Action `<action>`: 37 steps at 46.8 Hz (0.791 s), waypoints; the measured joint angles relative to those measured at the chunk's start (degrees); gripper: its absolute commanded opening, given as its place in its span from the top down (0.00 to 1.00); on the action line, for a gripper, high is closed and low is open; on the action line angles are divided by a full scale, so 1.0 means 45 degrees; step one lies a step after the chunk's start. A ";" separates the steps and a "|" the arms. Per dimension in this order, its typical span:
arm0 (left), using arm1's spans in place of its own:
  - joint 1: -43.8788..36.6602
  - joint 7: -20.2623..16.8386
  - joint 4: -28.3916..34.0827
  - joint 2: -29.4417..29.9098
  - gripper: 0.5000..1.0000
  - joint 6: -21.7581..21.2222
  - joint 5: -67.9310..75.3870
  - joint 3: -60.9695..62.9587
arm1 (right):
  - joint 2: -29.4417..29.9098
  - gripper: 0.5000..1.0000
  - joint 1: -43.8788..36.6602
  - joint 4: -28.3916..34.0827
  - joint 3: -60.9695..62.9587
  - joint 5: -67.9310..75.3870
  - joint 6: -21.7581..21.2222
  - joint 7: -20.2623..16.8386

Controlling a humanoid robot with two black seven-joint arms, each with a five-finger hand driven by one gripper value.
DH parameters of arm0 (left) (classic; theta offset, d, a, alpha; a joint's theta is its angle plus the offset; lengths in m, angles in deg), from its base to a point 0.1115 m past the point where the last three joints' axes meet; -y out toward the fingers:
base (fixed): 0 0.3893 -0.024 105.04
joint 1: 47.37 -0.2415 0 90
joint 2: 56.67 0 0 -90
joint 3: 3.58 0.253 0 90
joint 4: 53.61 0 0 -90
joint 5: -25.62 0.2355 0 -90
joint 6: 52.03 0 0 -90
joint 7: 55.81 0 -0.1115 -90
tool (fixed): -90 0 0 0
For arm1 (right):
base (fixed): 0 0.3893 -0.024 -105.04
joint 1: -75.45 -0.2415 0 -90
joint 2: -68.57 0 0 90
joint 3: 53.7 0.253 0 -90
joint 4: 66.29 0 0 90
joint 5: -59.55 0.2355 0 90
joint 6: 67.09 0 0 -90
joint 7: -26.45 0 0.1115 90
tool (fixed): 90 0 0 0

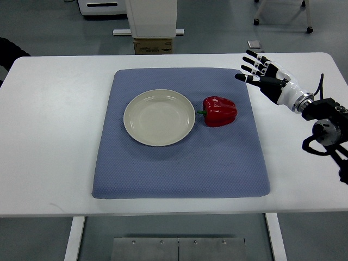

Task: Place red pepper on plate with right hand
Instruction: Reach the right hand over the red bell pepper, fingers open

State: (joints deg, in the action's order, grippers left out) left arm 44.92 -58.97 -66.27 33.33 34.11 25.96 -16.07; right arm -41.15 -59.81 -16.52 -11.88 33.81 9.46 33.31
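Observation:
A red bell pepper (219, 111) with a short green stem lies on its side on the blue mat, just right of the cream plate (159, 117), the stem tip almost at the plate's rim. The plate holds nothing. My right hand (255, 69) hovers above the mat's far right corner, up and to the right of the pepper and apart from it. Its black and white fingers are spread and hold nothing. The right arm (321, 117) comes in from the right edge.
The blue mat (179, 174) covers the middle of the white table (49, 136). Beyond the table's far edge stand a white cabinet base (152, 22) and a cardboard box (153, 45). A dark object (8, 51) shows at the far left edge.

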 measured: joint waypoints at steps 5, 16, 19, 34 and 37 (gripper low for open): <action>0.0001 0.0000 0.0000 0.0000 0.00 0.0000 0.0001 0.0000 | -0.0424 0.03 -0.0703 0.0354 -0.1438 -0.0016 0.0001 0.0551; -0.0001 0.0001 0.0000 0.0000 0.00 -0.0001 0.0001 0.0000 | -0.1478 0.03 -0.2299 0.1424 -0.3986 -0.0412 0.0052 0.1188; 0.0000 0.0001 0.0000 0.0000 0.00 0.0000 0.0001 0.0000 | -0.1513 0.03 -0.2628 0.1461 -0.4520 -0.0815 0.0036 0.1405; 0.0000 0.0000 0.0000 0.0000 0.00 0.0000 0.0001 0.0000 | -0.1461 0.05 -0.3862 0.1463 -0.7225 -0.2925 0.0285 0.2780; -0.0001 0.0001 0.0001 0.0000 0.00 -0.0001 0.0001 0.0000 | -0.1412 0.06 -0.4030 0.1447 -0.7510 -0.3064 0.0320 0.2794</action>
State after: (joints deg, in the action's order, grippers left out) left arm 44.92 -58.97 -66.27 33.33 34.10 25.97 -16.06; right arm -47.50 -77.95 -10.01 -45.68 20.02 10.90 45.88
